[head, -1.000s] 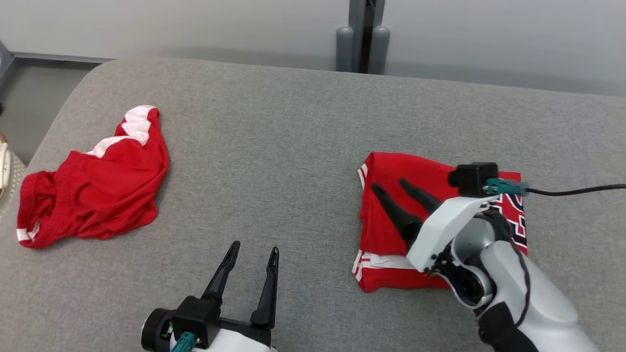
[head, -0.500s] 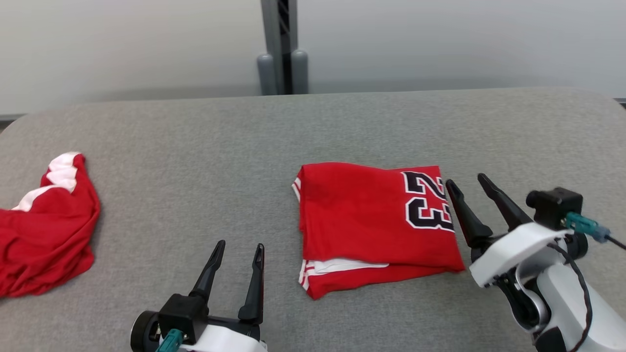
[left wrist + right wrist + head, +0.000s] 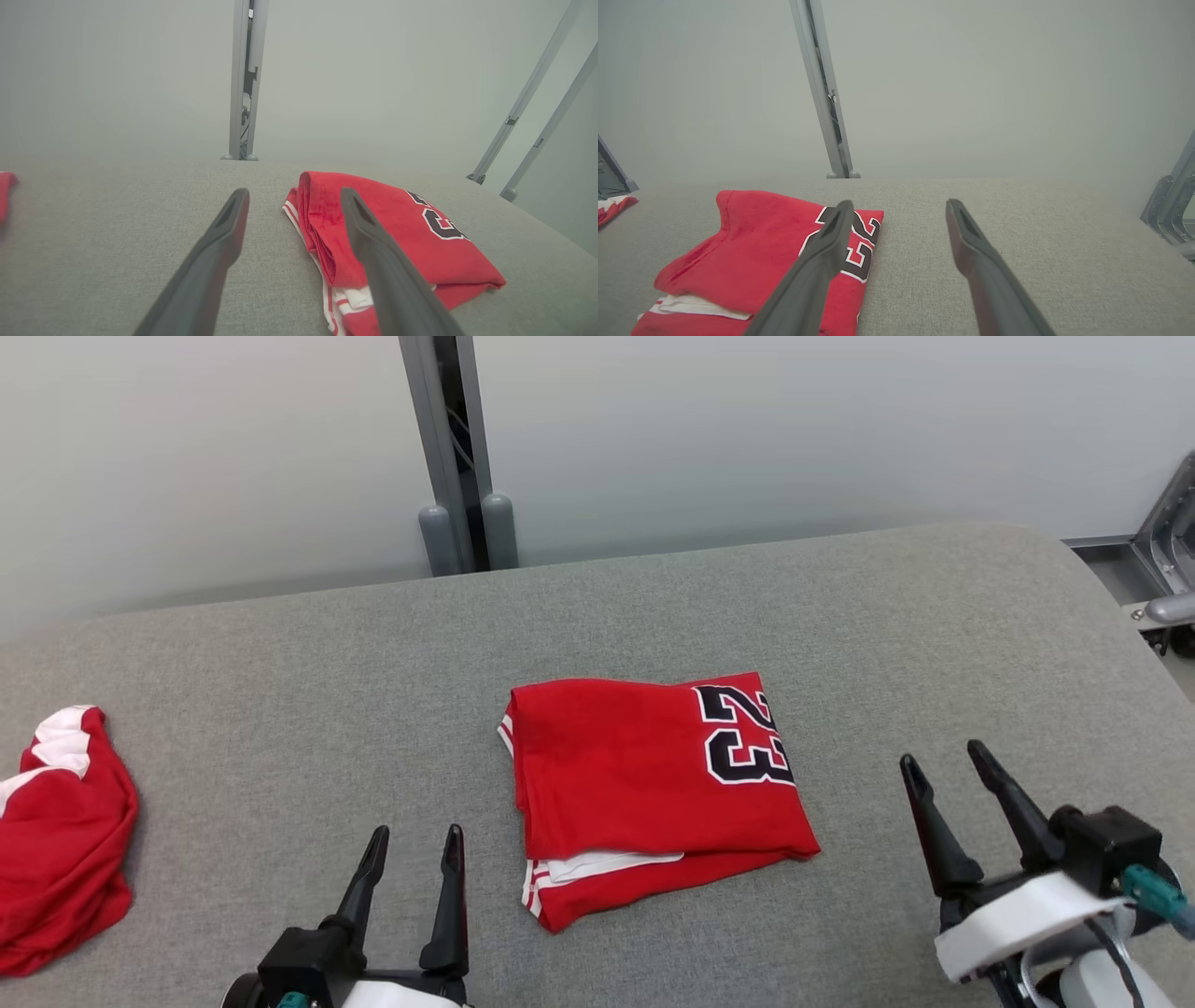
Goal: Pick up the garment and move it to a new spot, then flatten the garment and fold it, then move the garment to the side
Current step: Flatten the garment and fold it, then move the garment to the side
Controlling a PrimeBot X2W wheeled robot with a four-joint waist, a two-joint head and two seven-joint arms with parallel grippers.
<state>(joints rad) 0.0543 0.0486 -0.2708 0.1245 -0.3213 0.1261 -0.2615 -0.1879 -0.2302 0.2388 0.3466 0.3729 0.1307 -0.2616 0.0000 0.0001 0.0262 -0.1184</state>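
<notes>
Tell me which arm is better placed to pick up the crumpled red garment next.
Left, I'd judge. The crumpled red garment lies far left, on the side of the open left pincer, with bare grey surface between. The open right pincer sits past the folded jersey, which it would have to cross.

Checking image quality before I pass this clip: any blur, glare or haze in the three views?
Head view: even soft light, no glare, jersey sharp with its number readable, right gripper slightly smeared at the wrist. Left wrist view: hazy, washed-out wall, near jaws soft. Right wrist view: same haze, jaws soft, post leaning in frame.
</notes>
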